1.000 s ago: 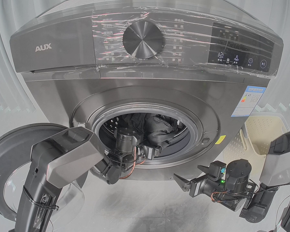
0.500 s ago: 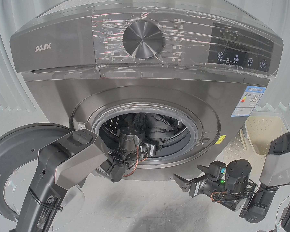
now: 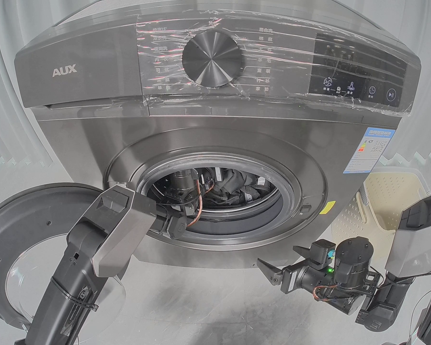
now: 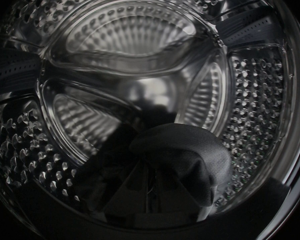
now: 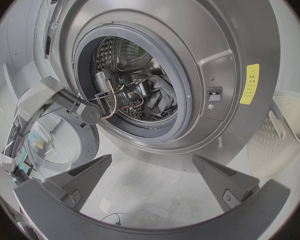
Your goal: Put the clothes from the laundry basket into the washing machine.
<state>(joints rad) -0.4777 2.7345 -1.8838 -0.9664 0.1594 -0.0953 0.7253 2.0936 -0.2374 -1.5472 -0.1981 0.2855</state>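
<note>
**A:** How do the jaws stand?

**B:** The right gripper [image 5: 150, 170] has its jaws spread wide with nothing between them; it hangs low over the pale floor [image 3: 201, 303], in front of the washing machine [image 3: 225, 135] and to the right of its round opening, aimed toward that opening. The left gripper [image 5: 141, 90] is reached in through the opening and sits inside the drum [image 4: 130, 40]; it is clenched almost shut, with dark cloth and shadow around its tip.

**A:** Where is the clothing, and how does it lie?

**B:** A dark garment [image 3: 234, 188] is inside the drum, bunched right at the left gripper's tip and seemingly draped over it; it is crumpled, with no neat outline. In the head view the heap is wider than it is tall, its long axis running side to side across the upper half of the opening; in the right wrist view it sags from the gripper down toward the drum's lower wall; in the left wrist view a rounded fold of it rises close to the camera, against the dimpled steel.

**A:** What lies around the machine?

**B:** The door [image 3: 24, 245] stands swung open on the machine's left; a cream, perforated laundry basket [image 3: 397, 192] sits just beside the machine's right side.
</note>
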